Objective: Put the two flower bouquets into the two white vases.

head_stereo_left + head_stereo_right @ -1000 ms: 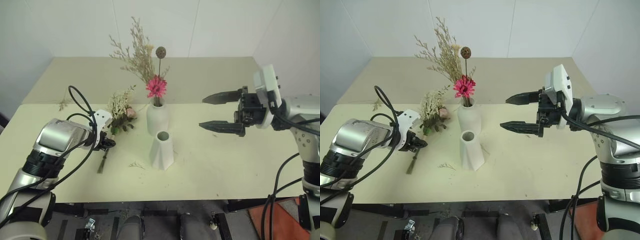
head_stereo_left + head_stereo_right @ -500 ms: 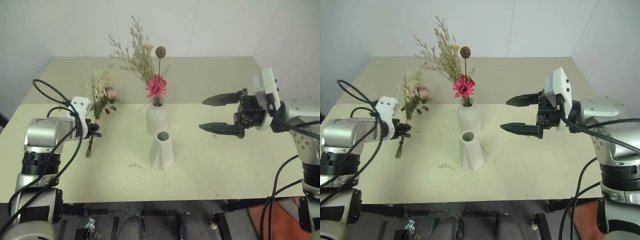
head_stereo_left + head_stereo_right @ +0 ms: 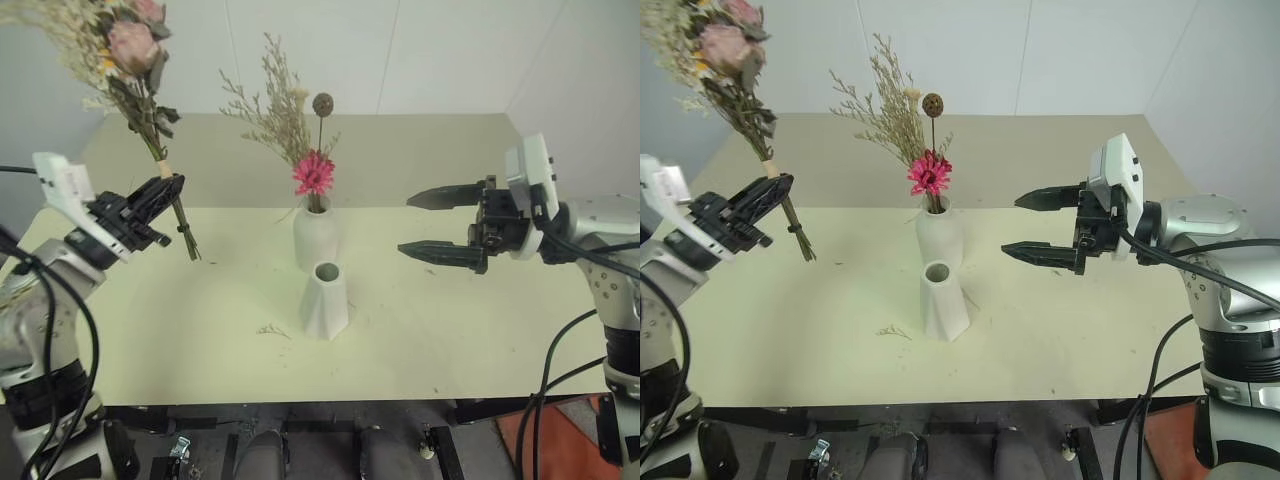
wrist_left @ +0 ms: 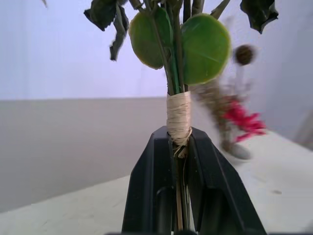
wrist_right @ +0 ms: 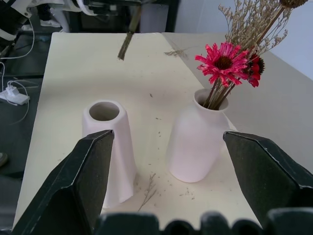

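Note:
My left gripper [image 3: 172, 186] is shut on the twine-wrapped stems [image 4: 178, 117] of the pale pink rose bouquet [image 3: 135, 60]. It holds the bouquet upright, high above the table's left side. The thin bouquet with the magenta daisy [image 3: 313, 172] stands in the rounded white vase [image 3: 315, 238] at mid table. The faceted white vase [image 3: 325, 300] stands just in front of it with nothing in its mouth [image 5: 103, 111]. My right gripper [image 3: 405, 226] hovers open to the right of both vases, pointing at them.
A small loose dried sprig [image 3: 272, 329] lies on the cream table [image 3: 450, 330] left of the faceted vase. The table reaches back to white walls. Its front edge runs below the vases, with dark floor beyond.
My left gripper has risen from the table with the rose bouquet and swung it from lying flat to upright. The right gripper has stayed still.

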You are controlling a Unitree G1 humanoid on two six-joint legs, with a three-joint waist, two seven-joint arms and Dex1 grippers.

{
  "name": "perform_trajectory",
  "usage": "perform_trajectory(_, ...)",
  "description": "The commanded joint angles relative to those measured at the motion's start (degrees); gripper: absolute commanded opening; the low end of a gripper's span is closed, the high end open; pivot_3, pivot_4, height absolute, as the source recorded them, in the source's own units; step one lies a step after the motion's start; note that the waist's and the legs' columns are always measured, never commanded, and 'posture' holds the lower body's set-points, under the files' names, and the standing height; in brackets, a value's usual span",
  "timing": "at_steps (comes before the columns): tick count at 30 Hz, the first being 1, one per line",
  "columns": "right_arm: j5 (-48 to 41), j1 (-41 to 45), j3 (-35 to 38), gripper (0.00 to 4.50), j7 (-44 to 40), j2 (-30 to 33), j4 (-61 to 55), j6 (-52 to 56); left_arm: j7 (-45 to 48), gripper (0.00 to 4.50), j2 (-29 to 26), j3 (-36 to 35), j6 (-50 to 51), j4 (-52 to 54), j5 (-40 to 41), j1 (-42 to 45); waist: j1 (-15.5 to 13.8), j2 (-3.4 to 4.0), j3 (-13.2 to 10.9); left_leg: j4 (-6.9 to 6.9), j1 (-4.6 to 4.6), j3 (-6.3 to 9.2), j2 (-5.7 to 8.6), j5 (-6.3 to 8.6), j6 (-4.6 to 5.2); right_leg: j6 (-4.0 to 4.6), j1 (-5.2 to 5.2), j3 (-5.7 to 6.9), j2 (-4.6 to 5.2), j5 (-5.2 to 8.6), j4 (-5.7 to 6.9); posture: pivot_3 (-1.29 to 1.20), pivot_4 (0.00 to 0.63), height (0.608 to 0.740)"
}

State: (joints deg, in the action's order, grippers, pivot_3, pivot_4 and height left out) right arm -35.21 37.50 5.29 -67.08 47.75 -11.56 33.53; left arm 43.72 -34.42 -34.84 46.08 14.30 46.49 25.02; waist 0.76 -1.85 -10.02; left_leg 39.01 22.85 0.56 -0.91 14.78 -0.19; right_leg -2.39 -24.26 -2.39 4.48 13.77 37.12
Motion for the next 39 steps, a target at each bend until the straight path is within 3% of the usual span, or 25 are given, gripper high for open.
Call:
perform_trajectory(1, -1.81, -0.52, 2.95, 4.23, 1.06, 0.96, -1.66, 0.80, 3.19, 0.11, -2.10, -0.28, -0.33, 2.26, 6.33, 1.14, -0.04, 0.00, 0.00, 0.00, -0.03, -0.02, 0.00, 0.00, 0.00, 0.00, 0.03, 0.00, -0.01, 0.00, 0.00, 0.00, 0.150, 0.740)
perform_trajectory(11, -5.41, -6.22, 6.83, 4.23, 3.47, 2.25, -6.37, 3.41, 9.62, 0.11, -1.65, 10.98, -1.23, -0.88, 11.91, 11.62, -0.06, -0.01, 0.01, 0.03, 0.00, -0.03, 0.02, 0.00, 0.00, -0.01, 0.08, 0.02, -0.03, 0.00, -0.03, 0.00, 0.150, 0.740)
perform_trajectory(24, -9.78, -14.53, 11.35, 4.23, 9.72, 2.18, -13.55, 5.68, 13.83, 0.11, 7.82, 21.79, -5.94, -7.26, 10.29, 20.60, -0.03, -0.02, 0.01, 0.07, -0.02, -0.04, 0.04, 0.00, 0.01, -0.01, 0.12, -0.01, -0.06, 0.00, -0.02, 0.00, 0.150, 0.740)
perform_trajectory(39, -11.79, -18.14, 13.99, 4.23, 13.93, 3.01, -15.28, 5.39, 17.98, 0.11, 11.08, 28.27, -8.45, -11.96, 4.81, 20.78, -0.03, -0.02, 0.01, 0.08, -0.01, -0.04, 0.04, 0.00, 0.02, -0.02, 0.12, -0.01, -0.07, 0.01, -0.04, 0.00, 0.150, 0.740)
